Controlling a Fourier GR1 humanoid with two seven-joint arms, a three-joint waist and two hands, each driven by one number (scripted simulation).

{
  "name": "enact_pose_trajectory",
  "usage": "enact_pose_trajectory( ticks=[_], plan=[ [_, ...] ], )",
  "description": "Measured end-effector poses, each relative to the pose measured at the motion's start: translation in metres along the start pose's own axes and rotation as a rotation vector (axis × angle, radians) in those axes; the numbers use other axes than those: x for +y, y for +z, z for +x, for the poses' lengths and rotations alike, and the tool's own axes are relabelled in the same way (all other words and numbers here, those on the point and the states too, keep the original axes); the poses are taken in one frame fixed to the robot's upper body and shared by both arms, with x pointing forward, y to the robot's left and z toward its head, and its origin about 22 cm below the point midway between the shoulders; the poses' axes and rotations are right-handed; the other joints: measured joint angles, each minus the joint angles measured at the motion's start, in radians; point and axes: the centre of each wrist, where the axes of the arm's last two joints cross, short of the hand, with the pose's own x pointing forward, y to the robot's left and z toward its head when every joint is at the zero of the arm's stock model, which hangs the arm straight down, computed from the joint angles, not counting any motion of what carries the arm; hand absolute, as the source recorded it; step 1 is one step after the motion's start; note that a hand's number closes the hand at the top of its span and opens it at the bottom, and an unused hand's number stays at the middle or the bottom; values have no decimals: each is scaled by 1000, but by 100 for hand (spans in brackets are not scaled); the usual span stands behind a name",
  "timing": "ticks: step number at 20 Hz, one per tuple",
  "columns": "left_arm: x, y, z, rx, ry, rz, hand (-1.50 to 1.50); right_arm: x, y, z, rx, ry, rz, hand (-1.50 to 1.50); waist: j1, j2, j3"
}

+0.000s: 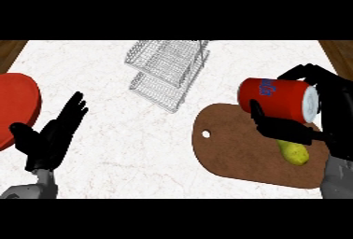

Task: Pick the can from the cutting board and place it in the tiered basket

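Observation:
A red can point(279, 98) with blue lettering and a white end lies tilted on its side in my right hand point(329, 112), lifted above the brown cutting board point(234, 149). The hand's fingers and thumb curl round the can from the right and below. The wire tiered basket point(169, 70) stands at the back centre of the counter, to the left of and beyond the can. My left hand point(48, 137) rests open at the lower left, fingers up, holding nothing.
A yellow-green pear-like fruit point(295, 152) lies on the board under my right hand. A red plate point(17, 105) sits at the left edge. Wooden strips point(339, 51) flank the white marble counter point(124, 135) at both upper corners.

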Motion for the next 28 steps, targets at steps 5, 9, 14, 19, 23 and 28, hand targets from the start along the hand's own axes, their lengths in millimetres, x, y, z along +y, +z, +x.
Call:
enact_pose_trajectory(
  ticks=[5, 9, 14, 19, 23, 28],
  plan=[
    [8, 0, -1, 1, -4, -11, 0, 3, -27, 54, -32, -33, 46, 150, 8, 2, 0],
    [6, -2, -1, -5, -2, -11, 0, 14, -44, 94, -52, -45, 70, 150, 9, 2, -1],
    [4, -2, 6, -4, -3, -17, 0, 41, -71, 139, -35, -61, 83, 150, 15, 4, 0],
    [3, -5, 10, -10, 0, -20, 0, 64, -92, 170, -11, -62, 105, 150, 18, 5, 0],
    [3, -8, 6, -9, -7, -20, 0, 80, -105, 179, 22, -56, 132, 150, 17, 5, 0],
    [4, -8, 6, -12, -6, -20, 0, 102, -119, 175, 65, -50, 155, 150, 17, 6, 0]
  ],
)
